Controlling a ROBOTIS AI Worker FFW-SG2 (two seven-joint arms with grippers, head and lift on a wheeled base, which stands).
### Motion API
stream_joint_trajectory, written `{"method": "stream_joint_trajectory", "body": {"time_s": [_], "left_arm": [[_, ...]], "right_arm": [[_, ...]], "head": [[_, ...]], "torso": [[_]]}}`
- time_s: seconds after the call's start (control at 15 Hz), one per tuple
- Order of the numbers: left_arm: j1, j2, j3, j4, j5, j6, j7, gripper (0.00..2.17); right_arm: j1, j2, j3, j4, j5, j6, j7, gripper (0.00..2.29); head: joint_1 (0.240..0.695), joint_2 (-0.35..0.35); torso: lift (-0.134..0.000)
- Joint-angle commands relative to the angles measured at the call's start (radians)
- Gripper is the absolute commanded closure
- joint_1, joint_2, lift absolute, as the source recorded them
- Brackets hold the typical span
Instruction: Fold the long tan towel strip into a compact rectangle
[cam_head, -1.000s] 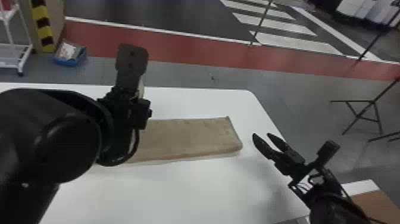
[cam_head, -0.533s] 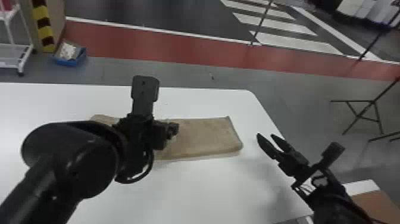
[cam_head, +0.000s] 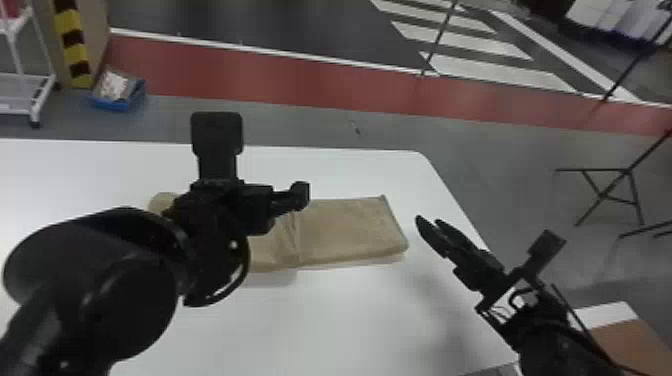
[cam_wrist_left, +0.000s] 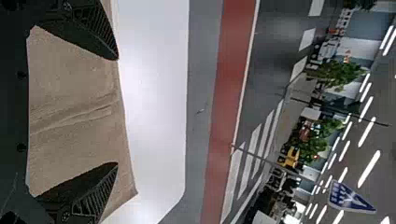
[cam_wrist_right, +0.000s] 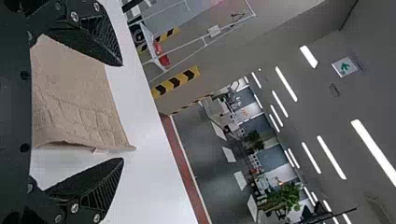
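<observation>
I register the left gripper (cam_wrist_left: 117, 111) displaced toward 3 o'clock above the towel strip (cam_head: 350, 230), likely positioning for another fold, its fingers and those of the right gripper (cam_head: 427, 220) apart.

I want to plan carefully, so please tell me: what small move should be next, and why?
Probably the left gripper should move away left, clear of the towel: its fingers stand open over it, with creases showing between them, while the right gripper is open beyond the towel's right end.
</observation>
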Motion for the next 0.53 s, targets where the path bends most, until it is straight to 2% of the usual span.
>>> {"method": "stream_joint_trajectory", "body": {"time_s": [0.0,0.2,0.33,0.47], "left_arm": [[0.036,0.038,0.028,-0.065,-0.138,0.0,-0.005,0.08],[0.076,0.147,0.077,-0.102,-0.29,-0.003,-0.027,0.08],[0.104,0.228,0.117,-0.105,-0.323,-0.071,-0.039,0.09],[0.138,0.251,0.186,-0.104,-0.321,-0.111,-0.047,0.09]], "right_arm": [[-0.003,0.009,0.048,-0.088,0.005,0.109,-0.058,0.23],[-0.029,0.01,0.161,-0.16,0.026,0.238,-0.153,0.28],[-0.043,0.009,0.253,-0.203,0.052,0.299,-0.222,0.35],[-0.075,0.01,0.341,-0.228,0.092,0.382,-0.29,0.35]], "head": [[0.695,-0.35],[0.695,-0.35],[0.695,-0.285],[0.695,-0.206]], "torso": [[-0.128],[-0.128],[-0.128],[-0.128]]}}
